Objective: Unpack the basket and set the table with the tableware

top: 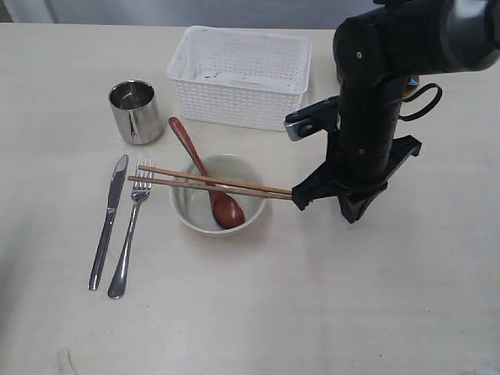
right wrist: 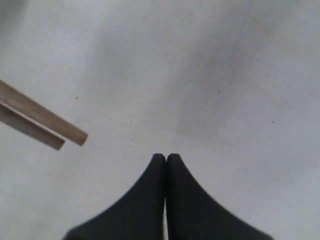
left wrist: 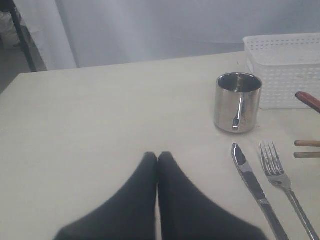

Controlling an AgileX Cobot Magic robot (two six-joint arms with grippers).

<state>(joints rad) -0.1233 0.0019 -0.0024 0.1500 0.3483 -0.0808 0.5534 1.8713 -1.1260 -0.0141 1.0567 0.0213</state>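
Observation:
The white basket stands at the back of the table. In front of it a white bowl holds a reddish-brown spoon, with two chopsticks laid across its rim. Left of the bowl lie a fork and a knife, and the steel cup stands behind them. My right gripper is shut and empty, just right of the chopsticks' ends. My left gripper is shut and empty over bare table, short of the cup, knife and fork.
The right arm's black body rises beside the basket's right end and hides the table behind it. The basket also shows in the left wrist view, behind the cup. What lies inside the basket I cannot make out.

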